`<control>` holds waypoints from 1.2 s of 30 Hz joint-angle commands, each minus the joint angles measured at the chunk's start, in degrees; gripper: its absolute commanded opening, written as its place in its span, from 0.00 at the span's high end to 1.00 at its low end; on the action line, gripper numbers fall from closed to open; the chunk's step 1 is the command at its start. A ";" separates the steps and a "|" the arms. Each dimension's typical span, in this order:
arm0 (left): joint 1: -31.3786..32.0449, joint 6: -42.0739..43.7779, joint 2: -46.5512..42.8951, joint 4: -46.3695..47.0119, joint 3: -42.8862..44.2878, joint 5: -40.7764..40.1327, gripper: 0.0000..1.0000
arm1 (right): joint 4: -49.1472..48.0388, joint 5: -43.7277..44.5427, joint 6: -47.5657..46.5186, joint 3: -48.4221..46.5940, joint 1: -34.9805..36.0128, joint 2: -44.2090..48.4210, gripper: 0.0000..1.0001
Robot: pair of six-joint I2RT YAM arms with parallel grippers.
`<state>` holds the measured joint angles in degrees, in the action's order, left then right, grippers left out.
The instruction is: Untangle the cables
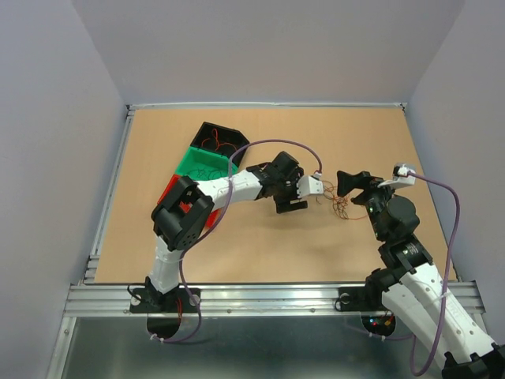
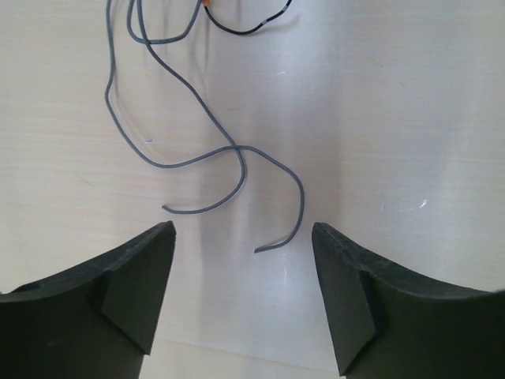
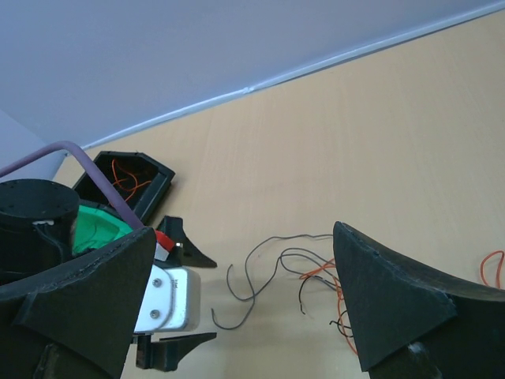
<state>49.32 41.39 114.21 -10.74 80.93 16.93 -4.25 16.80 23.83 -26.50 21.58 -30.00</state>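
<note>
Cables [image 2: 237,148] just ahead of left fingers [image 2: 118,292]

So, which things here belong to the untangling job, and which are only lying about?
Belong to the job:
the cables, a thin wiry bunch
left fingers, open, beside the bunch
right fingers, open, high above the table

Only lying about:
black bin
green bin
red bin
lilac arm cable
</note>
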 commanded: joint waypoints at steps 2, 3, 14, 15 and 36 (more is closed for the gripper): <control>-0.01 0.98 -4.79 4.68 -1.65 -0.50 0.01 | -1.02 -0.89 -0.90 0.93 0.39 0.47 0.02; -0.01 0.54 -3.92 4.59 -0.69 -0.58 0.01 | -1.02 -0.89 -0.90 0.93 0.30 0.38 0.02; 0.07 -7.10 5.31 3.09 10.91 1.80 0.01 | -0.67 0.60 0.51 1.80 0.30 3.98 0.02; 0.07 -7.98 5.58 5.27 11.18 1.01 0.01 | -0.50 1.30 1.03 2.15 0.30 4.94 0.02; 0.33 -9.93 22.35 -2.78 21.64 3.90 0.01 | 2.05 3.86 1.65 2.51 0.30 11.01 0.03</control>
<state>47.18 27.07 129.62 -3.68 100.51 19.11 -1.63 20.18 25.69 -24.64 21.58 -19.51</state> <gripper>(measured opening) 0.986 0.976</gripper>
